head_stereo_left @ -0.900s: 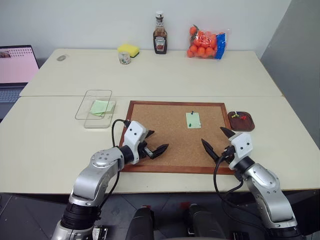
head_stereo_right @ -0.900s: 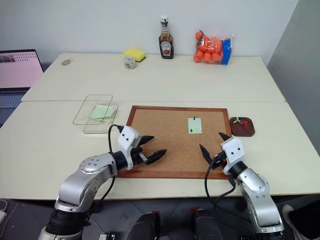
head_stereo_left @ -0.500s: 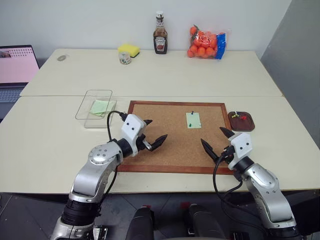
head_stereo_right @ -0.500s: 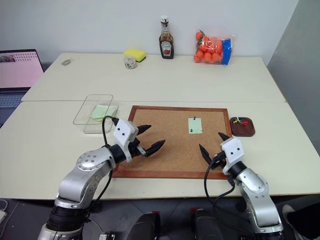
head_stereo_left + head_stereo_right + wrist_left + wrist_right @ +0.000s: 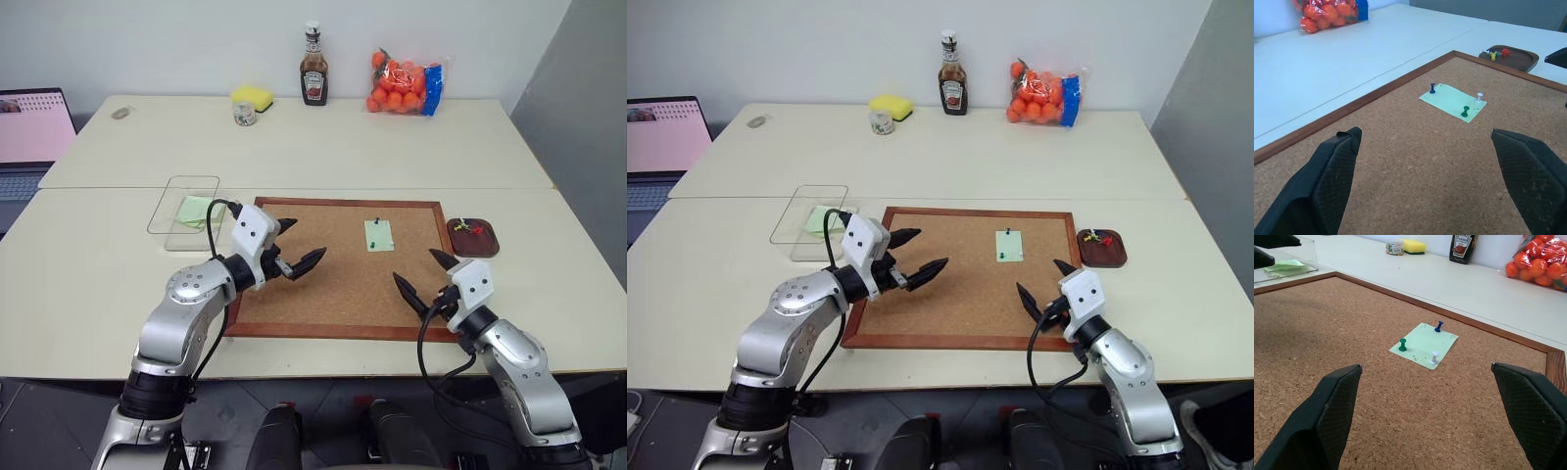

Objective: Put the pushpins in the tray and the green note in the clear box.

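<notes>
The pale green note (image 5: 379,235) lies on the wood-framed corkboard (image 5: 343,203), held by a blue pushpin (image 5: 1432,88), a white one (image 5: 1479,96) and a dark green one (image 5: 1465,112). The small brown tray (image 5: 473,237) sits just right of the board with red and yellow pushpins (image 5: 474,228) in it. The clear box (image 5: 188,212) stands left of the board and holds a lime-green note (image 5: 196,209). My left gripper (image 5: 310,236) hovers open over the board's left part. My right gripper (image 5: 413,264) hangs open over its near right corner. Both are empty.
Along the far table edge stand a ketchup bottle (image 5: 313,78), a bag of oranges (image 5: 407,83), a yellow sponge (image 5: 252,96) and a small jar (image 5: 244,114). A laptop (image 5: 29,132) sits at the far left.
My left gripper has risen and moved away from the near edge, farther over the corkboard's left part, staying open. The right arm has kept still.
</notes>
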### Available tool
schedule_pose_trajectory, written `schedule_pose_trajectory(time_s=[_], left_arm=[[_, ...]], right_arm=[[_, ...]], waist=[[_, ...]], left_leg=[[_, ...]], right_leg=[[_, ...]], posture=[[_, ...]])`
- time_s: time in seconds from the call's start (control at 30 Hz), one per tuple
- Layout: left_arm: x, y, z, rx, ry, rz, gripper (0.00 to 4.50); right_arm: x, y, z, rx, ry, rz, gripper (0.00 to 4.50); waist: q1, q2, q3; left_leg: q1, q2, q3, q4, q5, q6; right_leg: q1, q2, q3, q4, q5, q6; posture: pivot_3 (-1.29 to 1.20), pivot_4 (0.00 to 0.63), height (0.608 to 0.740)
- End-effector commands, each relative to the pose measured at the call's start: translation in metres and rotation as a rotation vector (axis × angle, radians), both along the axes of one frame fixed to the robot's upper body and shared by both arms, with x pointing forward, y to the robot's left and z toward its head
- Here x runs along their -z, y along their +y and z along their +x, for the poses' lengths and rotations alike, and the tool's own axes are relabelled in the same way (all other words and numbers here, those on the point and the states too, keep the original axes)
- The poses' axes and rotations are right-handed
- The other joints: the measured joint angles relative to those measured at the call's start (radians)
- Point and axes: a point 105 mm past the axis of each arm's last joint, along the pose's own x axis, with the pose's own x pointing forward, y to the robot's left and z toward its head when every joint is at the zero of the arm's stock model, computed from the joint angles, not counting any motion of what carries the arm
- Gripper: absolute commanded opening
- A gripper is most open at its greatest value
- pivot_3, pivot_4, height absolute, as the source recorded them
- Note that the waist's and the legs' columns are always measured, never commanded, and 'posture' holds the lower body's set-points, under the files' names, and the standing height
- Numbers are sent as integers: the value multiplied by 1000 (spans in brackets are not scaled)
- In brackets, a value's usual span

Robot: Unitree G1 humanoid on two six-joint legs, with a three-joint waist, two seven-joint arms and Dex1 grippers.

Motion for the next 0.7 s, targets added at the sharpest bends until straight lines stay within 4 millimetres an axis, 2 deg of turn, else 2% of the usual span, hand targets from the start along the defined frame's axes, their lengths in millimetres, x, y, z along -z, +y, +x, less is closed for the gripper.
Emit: schedule_pose_trajectory(time_s=[0.03, 0.13, 0.23, 0.37, 0.4, 0.5, 0.6, 0.63, 0.67, 0.7], left_arm=[[-4, -7, 3, 49, -32, 16, 4475], [-2, -10, 4, 74, -31, 24, 4028], [3, -9, 8, 69, -28, 42, 3326], [8, -9, 10, 70, -13, 66, 2717], [13, -8, 11, 64, -1, 78, 2409], [28, -2, 15, 32, 34, 114, 1885], [33, 0, 16, 19, 39, 125, 1187], [33, 0, 16, 10, 40, 126, 1133], [34, 1, 17, 1, 41, 125, 805], [34, 1, 17, -5, 42, 122, 721]], right_arm=[[-24, 5, -3, -24, -60, 16, 4500], [-30, 5, -4, -22, -55, 27, 4500], [-34, 4, -5, -19, -45, 33, 4500], [-36, 4, -5, -17, -35, 31, 4500], [-35, 4, -4, -11, -28, 23, 4500], [-32, 3, 1, -1, -14, -7, 4500], [-36, 1, 7, 16, -25, -4, 4500], [-39, 0, 9, 24, -35, 0, 4500], [-41, 0, 11, 28, -43, 5, 4500], [-42, 0, 13, 34, -41, 11, 4500]], waist=[[-1, 0, 0], [0, 0, 0], [-1, 0, 0], [0, 0, 0], [0, 0, 0], [-1, 0, 0], [-2, 0, 0], [-1, 0, 0], [-1, 0, 0], [-1, 0, 0]], left_leg=[[0, 0, 0, 0, 0, 0], [0, 0, 0, 0, 0, 0], [0, 0, 0, 0, 0, 0], [0, 0, 0, 0, 0, 0], [0, 0, 0, 0, 0, 0], [0, 0, 0, 0, 0, 0], [0, 0, 0, 0, 0, 0], [0, 0, 0, 0, 0, 0], [-1, 0, 0, 0, 0, 0], [-1, 0, 0, 0, 0, 0]], right_leg=[[0, 0, 0, 0, 0, 0], [0, 0, 0, 0, 0, 0], [0, 0, 0, 0, 0, 0], [0, 0, 0, 0, 0, 0], [0, 0, 0, 0, 0, 0], [0, 0, 0, 0, 0, 0], [0, 0, 0, 0, 0, 0], [0, 0, 0, 0, 0, 0], [0, 0, 0, 0, 0, 0], [0, 0, 0, 0, 0, 0]], posture=[[0, 150, 740], [0, 150, 740], [0, 150, 740], [0, 150, 740], [0, 150, 740], [0, 150, 740], [0, 150, 740], [0, 150, 740], [0, 150, 740], [0, 150, 740]])
